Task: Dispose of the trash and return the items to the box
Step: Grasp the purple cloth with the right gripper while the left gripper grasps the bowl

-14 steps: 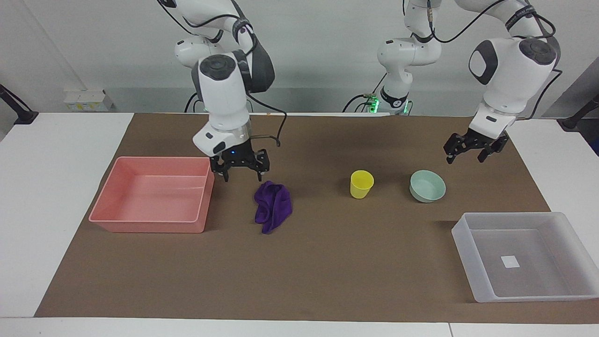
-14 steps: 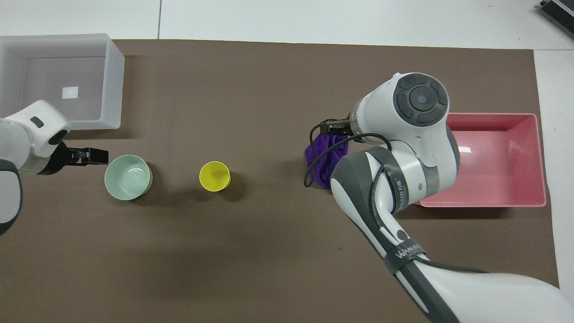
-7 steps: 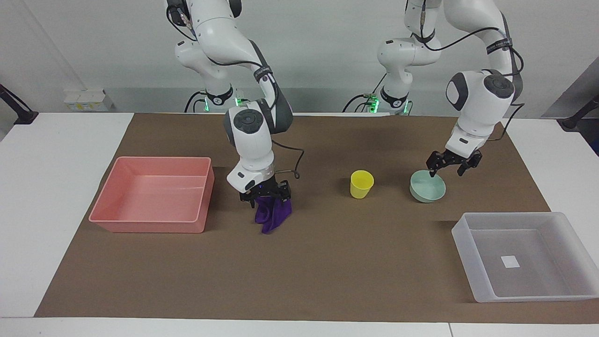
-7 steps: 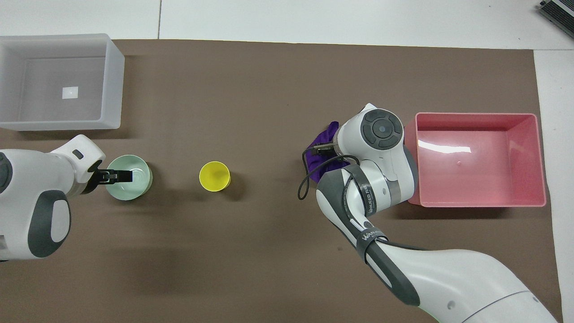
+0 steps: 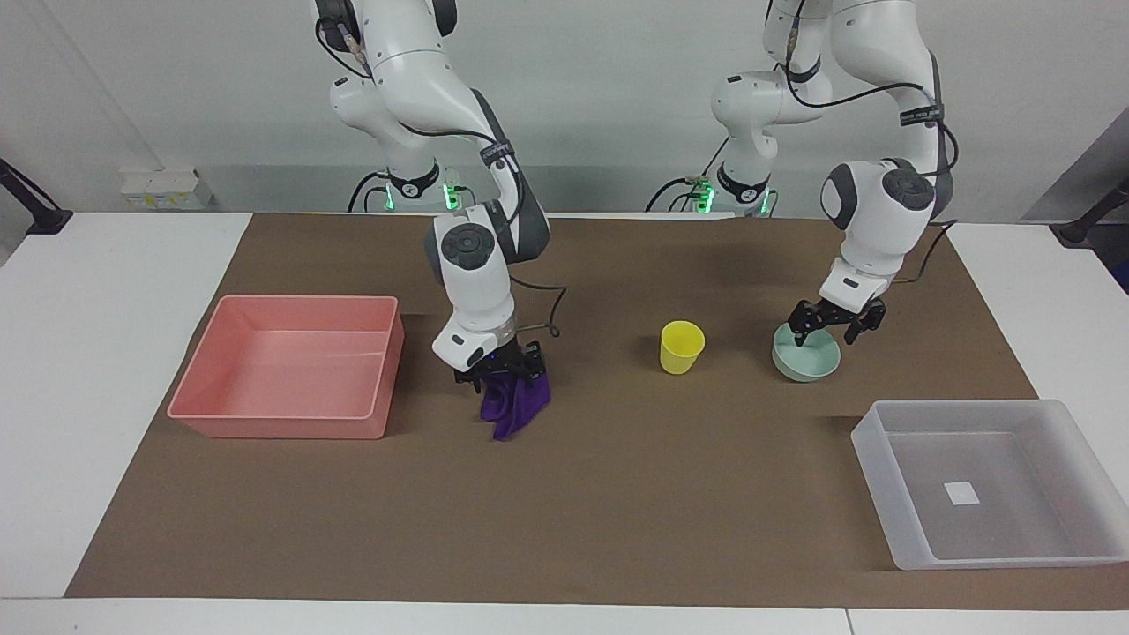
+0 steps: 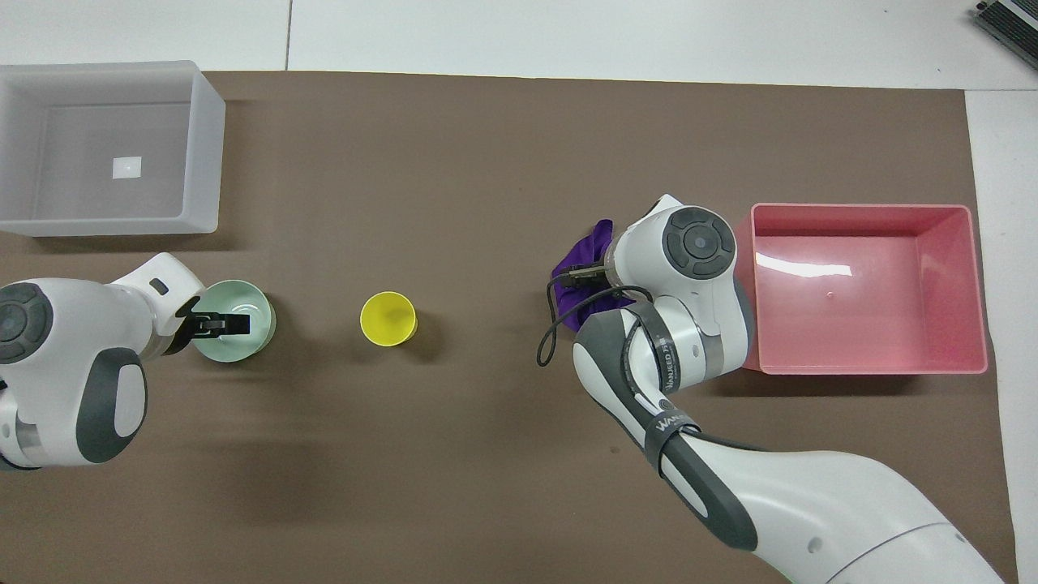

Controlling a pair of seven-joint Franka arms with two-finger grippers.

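Both arms have dropped from their raised positions a second ago, and we now see each at its object. Our right gripper sits down on the purple rag, fingers just starting to close on the cloth, beside the pink tray. Our left gripper straddles the rim of the mint bowl with its fingers spread, one inside and one outside. We find the yellow cup upright between rag and bowl. We see the clear box farther from the robots, toward the left arm's end.
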